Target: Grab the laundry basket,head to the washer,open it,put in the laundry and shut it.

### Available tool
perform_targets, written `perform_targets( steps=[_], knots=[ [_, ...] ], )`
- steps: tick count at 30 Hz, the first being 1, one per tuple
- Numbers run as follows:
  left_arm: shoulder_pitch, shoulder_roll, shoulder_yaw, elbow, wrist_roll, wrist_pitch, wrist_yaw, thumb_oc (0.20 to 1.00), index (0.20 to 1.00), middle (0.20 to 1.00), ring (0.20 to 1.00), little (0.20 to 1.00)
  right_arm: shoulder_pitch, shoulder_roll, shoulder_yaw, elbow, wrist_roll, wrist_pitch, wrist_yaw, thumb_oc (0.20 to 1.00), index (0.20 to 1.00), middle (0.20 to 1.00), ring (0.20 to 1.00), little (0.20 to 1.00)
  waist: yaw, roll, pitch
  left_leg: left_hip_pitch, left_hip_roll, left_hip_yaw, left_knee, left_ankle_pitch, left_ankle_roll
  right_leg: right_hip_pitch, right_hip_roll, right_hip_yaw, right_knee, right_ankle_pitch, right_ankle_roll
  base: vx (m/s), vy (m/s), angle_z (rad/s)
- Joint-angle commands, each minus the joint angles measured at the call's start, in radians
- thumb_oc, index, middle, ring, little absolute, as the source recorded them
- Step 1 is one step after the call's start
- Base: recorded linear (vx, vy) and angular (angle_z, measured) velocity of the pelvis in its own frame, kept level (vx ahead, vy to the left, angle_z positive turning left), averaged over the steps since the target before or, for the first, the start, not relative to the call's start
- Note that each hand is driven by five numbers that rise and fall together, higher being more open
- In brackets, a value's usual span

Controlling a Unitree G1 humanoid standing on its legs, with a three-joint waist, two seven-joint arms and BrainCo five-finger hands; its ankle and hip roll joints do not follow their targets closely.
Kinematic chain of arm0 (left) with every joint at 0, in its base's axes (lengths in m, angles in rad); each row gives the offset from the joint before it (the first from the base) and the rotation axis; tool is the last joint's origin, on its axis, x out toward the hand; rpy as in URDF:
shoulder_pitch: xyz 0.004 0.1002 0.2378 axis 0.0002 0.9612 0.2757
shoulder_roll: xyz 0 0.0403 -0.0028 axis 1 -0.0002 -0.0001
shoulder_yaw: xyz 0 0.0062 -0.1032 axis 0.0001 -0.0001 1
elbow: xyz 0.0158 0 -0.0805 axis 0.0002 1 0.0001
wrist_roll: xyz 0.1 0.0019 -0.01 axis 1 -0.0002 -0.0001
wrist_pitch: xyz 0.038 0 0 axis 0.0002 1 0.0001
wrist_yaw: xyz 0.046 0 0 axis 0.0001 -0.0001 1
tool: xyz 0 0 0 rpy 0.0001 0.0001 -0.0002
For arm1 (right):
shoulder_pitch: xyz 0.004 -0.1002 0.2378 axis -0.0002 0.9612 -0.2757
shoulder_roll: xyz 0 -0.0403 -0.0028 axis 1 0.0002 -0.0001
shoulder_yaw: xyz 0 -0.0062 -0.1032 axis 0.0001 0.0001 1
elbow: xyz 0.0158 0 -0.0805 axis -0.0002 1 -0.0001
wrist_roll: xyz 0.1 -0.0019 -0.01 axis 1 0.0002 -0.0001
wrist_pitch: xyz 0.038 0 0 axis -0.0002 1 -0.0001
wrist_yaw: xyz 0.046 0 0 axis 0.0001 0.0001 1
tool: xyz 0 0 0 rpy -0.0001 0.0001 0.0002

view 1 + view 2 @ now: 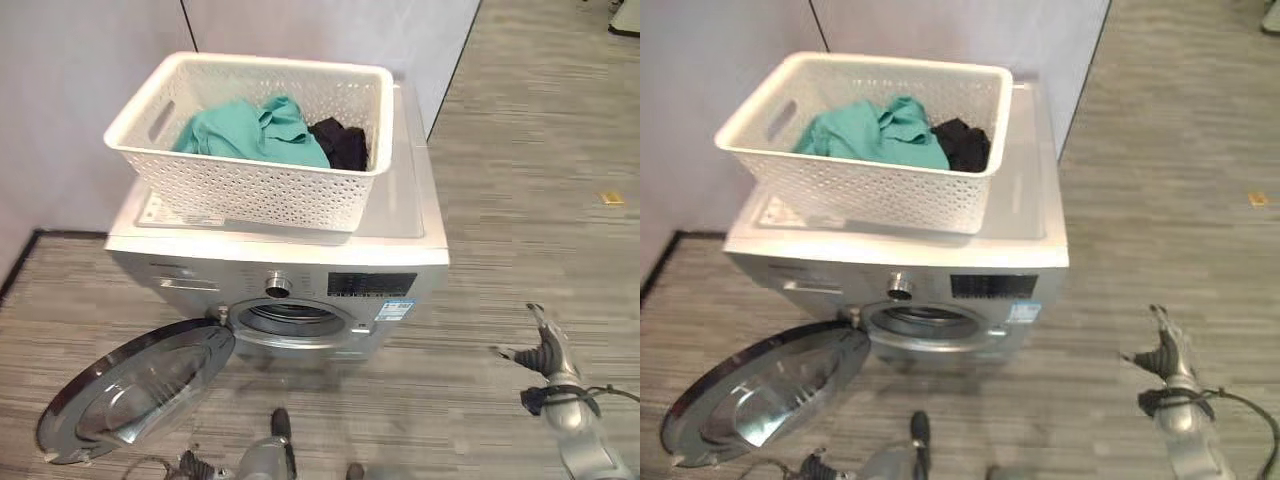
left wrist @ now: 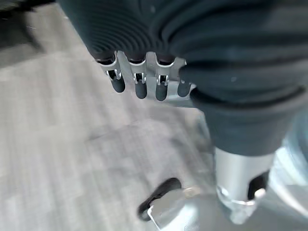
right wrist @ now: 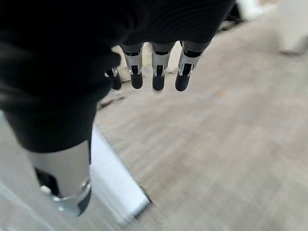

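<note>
A white perforated laundry basket [image 1: 250, 185] stands on top of the silver washer [image 1: 405, 215]. Inside it lie a teal garment [image 1: 255, 135] and a black garment [image 1: 340, 142]. The washer's round door [image 1: 140, 385] hangs wide open, swung down toward my left, and the drum opening [image 1: 295, 318] is uncovered. My left hand [image 1: 270, 455] is low in front of the washer, fingers [image 2: 137, 84] relaxed and holding nothing. Off to the washer's right, above the floor, my right hand [image 1: 548, 350] is open too, its fingers [image 3: 156, 72] straight.
Grey wall panels stand behind the washer, with a dark floor trim [image 1: 20, 260] along the left. A small yellow scrap [image 1: 611, 198] lies on the wood-grain floor at the right. The open door takes up the floor space at the front left.
</note>
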Motion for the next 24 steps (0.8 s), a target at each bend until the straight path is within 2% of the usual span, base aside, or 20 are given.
perform_targets(
  steps=[1,2,3,4,6,7,8,9,10,15,18,20,23,24],
  knots=[
    [0.023,0.013,0.013,-0.009,0.027,0.009,0.010,1.000,1.000,1.000,1.000,1.000,-0.004,-0.073,-0.099,-0.101,-0.037,-0.049,-0.018,1.000,1.000,1.000,1.000,1.000,-0.017,0.031,-0.056,0.108,0.003,-0.012,-0.134,-0.058,-0.037,-0.135,-0.107,-0.052,0.134,0.061,0.020,0.06,0.185,0.00],
    [0.025,0.014,0.014,-0.021,0.026,0.009,0.010,1.000,1.000,1.000,1.000,1.000,0.002,-0.072,-0.120,-0.134,-0.046,-0.050,-0.030,1.000,1.000,1.000,1.000,1.000,-0.023,0.031,-0.051,0.126,-0.004,-0.020,-0.151,-0.065,-0.032,-0.159,-0.093,-0.052,0.151,0.064,0.019,0.18,0.145,0.20],
    [0.006,0.011,0.039,0.001,0.015,0.013,0.011,1.000,1.000,1.000,1.000,1.000,0.033,-0.078,-0.177,-0.186,-0.058,-0.060,-0.027,1.000,1.000,1.000,1.000,1.000,-0.054,0.019,-0.041,0.193,-0.038,-0.057,-0.213,-0.073,-0.032,-0.248,-0.034,-0.009,-0.007,0.042,-0.002,0.18,0.059,0.30],
    [0.004,0.011,0.038,0.003,0.015,0.012,0.011,1.000,1.000,1.000,1.000,1.000,0.037,-0.077,-0.181,-0.191,-0.058,-0.060,-0.025,1.000,1.000,1.000,1.000,1.000,-0.055,0.022,-0.042,0.199,-0.038,-0.061,-0.223,-0.072,-0.033,-0.235,-0.032,-0.013,-0.027,0.047,-0.002,0.19,-0.006,0.27],
    [-0.007,0.011,0.026,0.013,0.021,0.007,0.019,1.000,1.000,1.000,1.000,1.000,0.006,-0.129,-0.230,-0.200,-0.072,-0.061,-0.076,1.000,1.000,1.000,1.000,1.000,-0.058,0.005,-0.036,0.232,-0.041,-0.062,-0.239,-0.084,-0.042,-0.275,-0.063,-0.059,-0.145,0.110,-0.001,0.12,-0.058,0.55],
    [-0.011,0.008,0.026,0.016,0.021,0.006,0.020,1.000,1.000,1.000,1.000,1.000,-0.001,-0.134,-0.228,-0.190,-0.073,-0.064,-0.083,1.000,1.000,1.000,1.000,1.000,-0.061,0.011,-0.033,0.234,-0.039,-0.066,-0.240,-0.086,-0.042,-0.264,-0.061,-0.065,-0.162,0.117,0.000,0.16,-0.091,0.26],
    [0.003,-0.004,0.022,0.013,0.045,0.015,-0.001,1.000,1.000,1.000,1.000,1.000,0.048,-0.121,-0.285,-0.250,-0.091,-0.056,-0.062,1.000,1.000,1.000,1.000,1.000,-0.069,0.001,-0.043,0.233,-0.040,-0.094,-0.246,-0.075,-0.045,-0.228,-0.037,-0.004,-0.133,0.100,-0.003,0.11,-0.088,0.29],
    [0.011,-0.005,0.024,0.007,0.052,0.007,0.001,1.000,1.000,1.000,1.000,1.000,0.082,-0.130,-0.334,-0.298,-0.108,-0.070,-0.069,1.000,1.000,1.000,1.000,1.000,-0.070,-0.007,-0.051,0.234,-0.044,-0.098,-0.259,-0.070,-0.048,-0.222,-0.033,0.001,-0.146,0.104,-0.011,0.13,-0.114,0.61],
    [0.023,-0.010,0.020,0.012,0.057,0.003,-0.007,1.000,1.000,1.000,1.000,1.000,0.089,-0.157,-0.378,-0.323,-0.109,-0.075,-0.076,1.000,1.000,1.000,1.000,1.000,-0.065,-0.004,-0.066,0.242,-0.041,-0.090,-0.281,-0.065,-0.053,-0.204,-0.044,-0.029,-0.184,0.117,-0.013,0.06,-0.089,1.24],
    [0.041,-0.030,0.023,0.039,0.062,0.005,-0.014,1.000,1.000,1.000,1.000,1.000,0.067,-0.168,-0.454,-0.426,-0.079,-0.115,-0.100,1.000,1.000,1.000,1.000,1.000,-0.066,0.017,-0.099,0.232,-0.032,-0.112,-0.295,-0.047,-0.076,-0.155,-0.025,-0.042,-0.260,0.121,-0.030,0.03,-0.081,0.17],
    [0.040,-0.031,0.025,0.046,0.057,0.009,-0.018,1.000,1.000,1.000,1.000,1.000,0.064,-0.165,-0.477,-0.462,-0.056,-0.128,-0.095,1.000,1.000,1.000,1.000,1.000,-0.070,0.018,-0.098,0.227,-0.028,-0.124,-0.287,-0.044,-0.084,-0.145,-0.015,-0.047,-0.259,0.111,-0.044,0.00,-0.097,0.21],
    [0.035,-0.032,0.023,0.050,0.066,0.011,-0.021,1.000,1.000,1.000,1.000,1.000,0.075,-0.184,-0.553,-0.521,-0.039,-0.141,-0.091,1.000,1.000,1.000,1.000,1.000,-0.073,0.020,-0.091,0.222,-0.018,-0.139,-0.318,-0.016,-0.103,-0.133,-0.002,-0.072,-0.277,0.101,-0.058,-0.05,-0.134,0.17],
    [0.010,-0.036,-0.007,0.049,0.083,0.015,-0.022,1.000,1.000,1.000,1.000,1.000,0.067,-0.203,-0.601,-0.530,-0.009,-0.144,-0.103,1.000,1.000,1.000,1.000,1.000,-0.085,0.027,-0.082,0.189,-0.020,-0.148,-0.314,0.005,-0.118,-0.136,-0.007,-0.109,-0.290,0.102,-0.062,-0.10,-0.054,0.51],
    [-0.026,-0.045,-0.026,0.043,0.091,0.020,-0.021,1.000,1.000,1.000,1.000,1.000,0.043,-0.244,-0.637,-0.544,-0.003,-0.138,-0.121,1.000,1.000,1.000,1.000,1.000,-0.125,0.027,-0.069,0.147,0.014,0.022,-0.235,-0.005,-0.123,-0.142,-0.038,-0.174,-0.276,0.098,-0.059,-0.13,0.027,0.52]
  ],
)
